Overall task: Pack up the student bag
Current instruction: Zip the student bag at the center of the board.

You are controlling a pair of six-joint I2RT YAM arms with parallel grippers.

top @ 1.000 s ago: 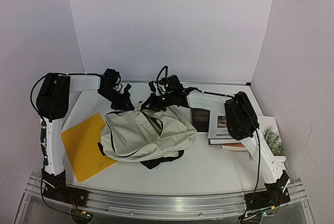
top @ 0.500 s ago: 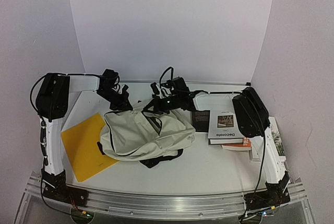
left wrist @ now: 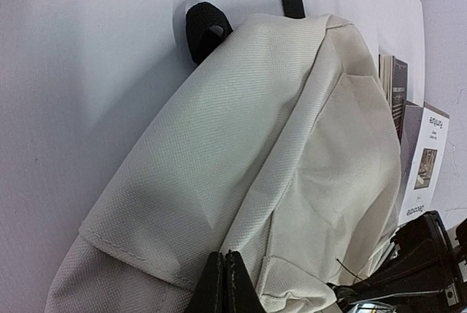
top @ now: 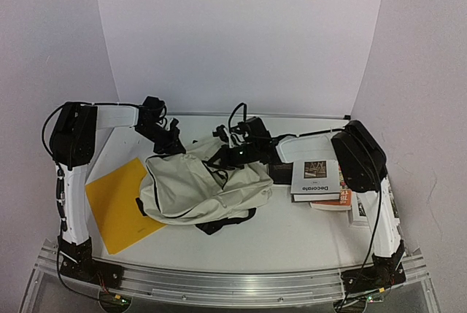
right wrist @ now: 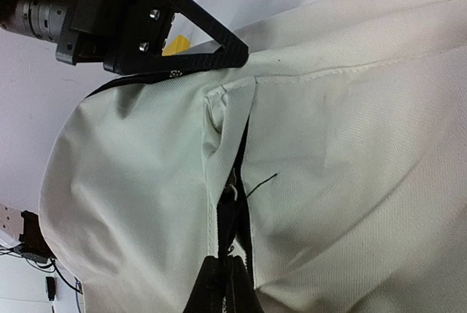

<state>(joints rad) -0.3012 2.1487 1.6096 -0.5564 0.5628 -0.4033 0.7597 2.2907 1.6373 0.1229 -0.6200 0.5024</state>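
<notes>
Bench: one white flat bench (top: 292,233) carried everything, with pale walls at its back and sides.
Student bag: one large cream fabric student bag (top: 197,189) with black straps and black zipper trim lay slumped on its side, just left of mid-bench. A black strap end showed under its near edge.
Arms: two white-and-black arms reached in over the bag's far edge, the left arm (top: 73,138) from the left and the right arm (top: 357,156) from the right.
Yellow sheet: one flat yellow rectangular sheet (top: 117,203) lay left of the bag. Its right edge met the bag, and the left arm's upright link crossed its left corner.
Books: at least three lay right of the bag. A white "Decorate" book (top: 317,179) topped an orange-edged book (top: 339,200), and a dark thin book (top: 279,172) lay between that stack and the bag.
Left hand: the left hand (left wrist: 225,280) was clenched, its tips together on a cream seam at the bag's far left corner.
Right hand: the right hand (right wrist: 222,276) was clenched, its tips together at the black zipper trim (right wrist: 237,182).
Hard to make out: it could not be told whether either hand had fabric pinched. The right arm covered whatever lay behind the book stack.
</notes>
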